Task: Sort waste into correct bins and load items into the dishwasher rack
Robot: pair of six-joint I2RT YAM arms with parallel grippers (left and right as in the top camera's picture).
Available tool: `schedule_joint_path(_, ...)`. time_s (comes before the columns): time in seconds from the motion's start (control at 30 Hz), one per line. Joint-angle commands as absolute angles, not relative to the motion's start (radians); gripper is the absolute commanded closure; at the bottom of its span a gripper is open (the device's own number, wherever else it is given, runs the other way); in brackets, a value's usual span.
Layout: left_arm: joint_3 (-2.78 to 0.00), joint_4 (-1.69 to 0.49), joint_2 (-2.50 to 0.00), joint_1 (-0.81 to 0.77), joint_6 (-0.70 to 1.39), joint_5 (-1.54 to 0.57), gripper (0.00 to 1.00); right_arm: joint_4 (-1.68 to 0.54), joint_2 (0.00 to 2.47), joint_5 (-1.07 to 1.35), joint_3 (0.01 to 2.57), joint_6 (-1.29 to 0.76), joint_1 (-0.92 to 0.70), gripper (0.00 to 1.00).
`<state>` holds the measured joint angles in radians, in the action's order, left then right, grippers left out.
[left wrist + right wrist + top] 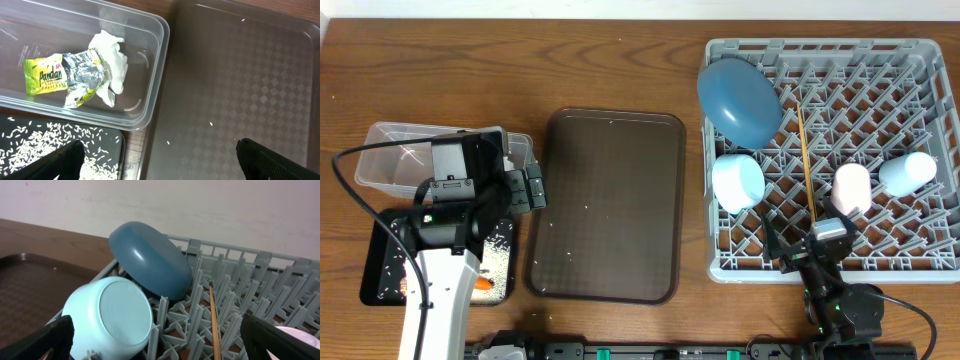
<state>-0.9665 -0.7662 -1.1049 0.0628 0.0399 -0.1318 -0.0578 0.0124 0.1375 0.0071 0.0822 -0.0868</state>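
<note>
The overhead view looks straight down on the whole desk (620, 60). The left wrist view hangs close above the clear tub (161, 45) and brown serving tray (240, 90). The right wrist view sits low at the near edge of the dishwasher rack (250, 280), facing the far wall (200, 205). Overhead shows both areas.

Dark brown serving tray (610, 200), 1 piece, flat at frame centre on the wooden table (470, 60). Pale wall (225, 210) fills the top of the right wrist view.

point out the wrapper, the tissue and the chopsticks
wrapper (50, 75), left wrist view, on its yellow-green printed face
tissue (115, 64), left wrist view, on its crumpled white middle
chopsticks (807, 160), overhead view, midway along the sticks
</note>
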Motion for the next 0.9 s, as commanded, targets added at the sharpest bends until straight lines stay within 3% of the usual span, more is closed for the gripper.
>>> schedule_joint_path(0.0, -0.986, -0.769, -1.103, 0.063, 0.027, -0.135, 0.02, -0.063, 0.009, 0.138, 0.006, 0.091, -0.090, 0.01)
schedule_joint_path(0.53, -0.984, -0.769, -1.077, 0.062, 0.027, -0.135, 0.02, -0.062, 0.010, 0.138, 0.006, 0.091, -0.090, 0.01)
schedule_joint_path(0.87, -0.867, -0.703, -0.699, 0.061, 0.026, -0.018, 0.02, -0.062, 0.010, 0.138, 0.006, 0.091, -0.090, 0.01)
